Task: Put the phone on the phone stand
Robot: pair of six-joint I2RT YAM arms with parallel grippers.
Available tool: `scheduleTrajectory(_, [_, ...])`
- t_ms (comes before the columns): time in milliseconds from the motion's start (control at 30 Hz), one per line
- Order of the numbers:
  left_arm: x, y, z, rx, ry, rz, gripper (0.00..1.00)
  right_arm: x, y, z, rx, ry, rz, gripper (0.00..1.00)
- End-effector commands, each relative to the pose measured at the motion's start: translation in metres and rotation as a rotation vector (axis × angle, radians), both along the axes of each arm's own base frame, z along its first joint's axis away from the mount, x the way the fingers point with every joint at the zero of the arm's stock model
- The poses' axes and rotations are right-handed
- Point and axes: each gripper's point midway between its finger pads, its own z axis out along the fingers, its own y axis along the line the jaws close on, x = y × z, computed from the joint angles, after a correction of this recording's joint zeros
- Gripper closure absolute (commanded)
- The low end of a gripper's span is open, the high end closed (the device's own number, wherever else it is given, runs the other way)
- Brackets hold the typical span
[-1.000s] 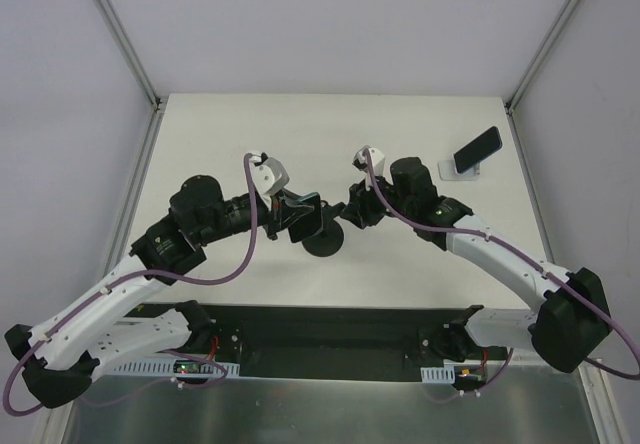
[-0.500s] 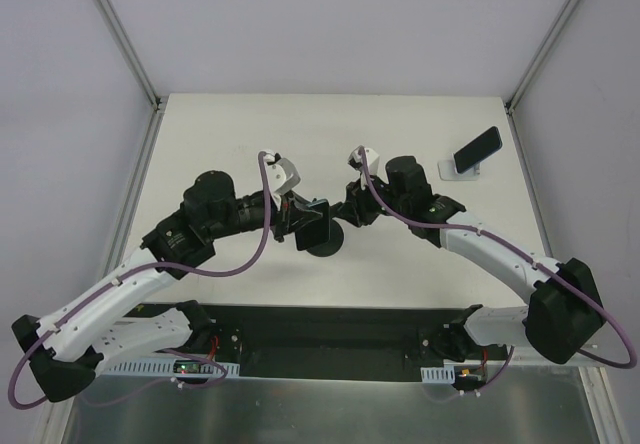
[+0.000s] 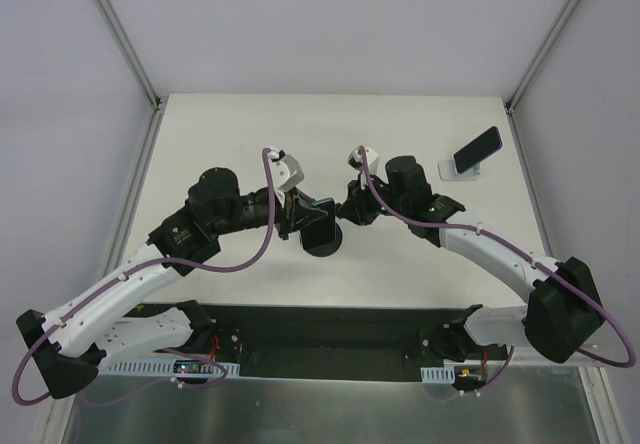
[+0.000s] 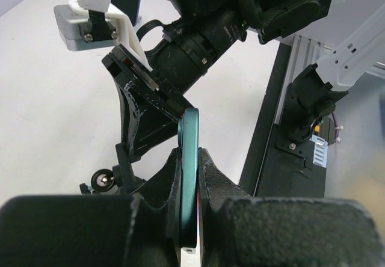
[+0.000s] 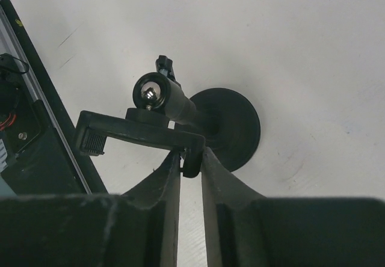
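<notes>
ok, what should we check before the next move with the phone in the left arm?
1. Left jaws shut on the slim teal-edged phone: ok.
2. Right jaws straddle a tab of the black clamp bracket; firm grip: cannot tell.
3. Black round-based pole stand sitting flat on the white table: ok.
4. Teal-edged phone lined up with that bracket: cannot tell.
5. Small silver-white metal stand free: not ok, a glossy black phone leans on it.

You have the slim black phone [image 3: 477,146] leaning tilted on the silver-white phone stand [image 3: 448,169], far right.
</notes>
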Motion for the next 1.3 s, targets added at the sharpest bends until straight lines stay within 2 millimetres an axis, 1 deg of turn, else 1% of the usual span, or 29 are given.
scheduleTrajectory(0, [-0.004, -0.009, 0.051, -0.151, -0.09, -0.052, 1.0, 0.002, 0.013, 0.023, 0.071, -0.044, 0.053, 0.85])
scheduleTrajectory(33, [-0.006, -0.014, 0.05, -0.152, -0.075, -0.08, 1.0, 0.002, 0.013, 0.026, 0.073, -0.047, 0.055, 0.99])
scheduleTrajectory(67, [-0.006, -0.016, 0.053, -0.164, -0.08, -0.094, 1.0, 0.002, 0.014, 0.028, 0.072, -0.046, 0.055, 0.99])
scheduleTrajectory(133, [-0.006, -0.025, 0.047, -0.164, -0.069, -0.129, 1.0, 0.0, 0.013, 0.032, 0.073, -0.055, 0.064, 0.99])
scheduleTrajectory(167, [-0.005, -0.028, 0.051, -0.182, -0.09, -0.145, 1.0, 0.001, 0.011, 0.033, 0.068, -0.058, 0.057, 1.0])
scheduleTrajectory(200, [-0.002, -0.034, 0.045, -0.178, -0.084, -0.161, 1.0, 0.002, 0.01, 0.034, 0.063, -0.065, 0.044, 1.0])
scheduleTrajectory(233, [0.0, -0.037, 0.041, -0.185, -0.075, -0.176, 1.0, 0.002, 0.008, 0.038, 0.065, -0.083, 0.042, 1.0])
scheduleTrajectory(267, [-0.004, -0.041, 0.038, -0.192, -0.065, -0.229, 1.0, 0.002, 0.007, 0.039, 0.064, -0.088, 0.037, 1.0])
scheduleTrajectory(300, [0.006, -0.047, 0.037, -0.214, -0.077, -0.244, 1.0, 0.003, 0.006, 0.043, 0.066, -0.1, 0.036, 1.0])
scheduleTrajectory(333, [0.004, -0.05, 0.031, -0.221, -0.065, -0.289, 1.0, 0.0, 0.004, 0.042, 0.058, -0.092, 0.041, 1.0])
scheduleTrajectory(367, [-0.003, -0.053, 0.026, -0.222, -0.075, -0.36, 1.0, -0.002, 0.003, 0.041, 0.052, -0.091, 0.046, 1.0])
scheduleTrajectory(467, [-0.004, -0.062, 0.016, -0.214, -0.132, -0.466, 1.0, -0.007, 0.004, 0.042, 0.044, -0.088, 0.086, 1.0])
scheduleTrajectory(500, [-0.007, -0.066, -0.001, -0.171, -0.076, -0.534, 1.0, -0.008, 0.005, 0.044, 0.044, -0.091, 0.099, 0.99])
scheduleTrajectory(533, [-0.004, -0.069, 0.004, -0.157, -0.103, -0.557, 1.0, -0.008, 0.004, 0.042, 0.035, -0.089, 0.101, 1.0])
scheduleTrajectory(567, [-0.003, -0.071, 0.001, -0.136, -0.096, -0.575, 1.0, -0.009, 0.003, 0.04, 0.019, -0.086, 0.106, 1.0])
scheduleTrajectory(633, [0.006, -0.074, -0.012, -0.069, -0.084, -0.571, 1.0, -0.009, 0.002, 0.043, 0.014, -0.09, 0.109, 1.0])
scheduleTrajectory(700, [0.013, -0.075, -0.019, -0.036, -0.089, -0.548, 1.0, -0.009, 0.002, 0.042, 0.01, -0.078, 0.113, 1.0])
scheduleTrajectory(733, [0.019, -0.074, -0.022, -0.014, -0.107, -0.521, 1.0, -0.009, 0.003, 0.045, 0.014, -0.081, 0.116, 1.0])
scheduleTrajectory(833, [0.027, -0.074, -0.028, 0.013, -0.143, -0.483, 1.0, -0.013, 0.004, 0.045, 0.011, -0.051, 0.136, 1.0])
scheduleTrajectory(900, [0.029, -0.074, -0.033, 0.022, -0.15, -0.485, 1.0, -0.014, 0.004, 0.045, 0.01, -0.044, 0.138, 1.0])
scheduleTrajectory(1000, [0.028, -0.077, -0.036, 0.023, -0.147, -0.507, 1.0, -0.015, 0.004, 0.046, 0.014, -0.042, 0.143, 0.99])
scheduleTrajectory(1067, [0.027, -0.08, -0.035, 0.012, -0.142, -0.531, 1.0, -0.015, 0.004, 0.045, 0.013, -0.04, 0.144, 1.0])
scheduleTrajectory(1267, [0.04, -0.081, -0.04, 0.033, -0.169, -0.481, 1.0, -0.016, 0.004, 0.051, 0.029, -0.047, 0.139, 0.99])
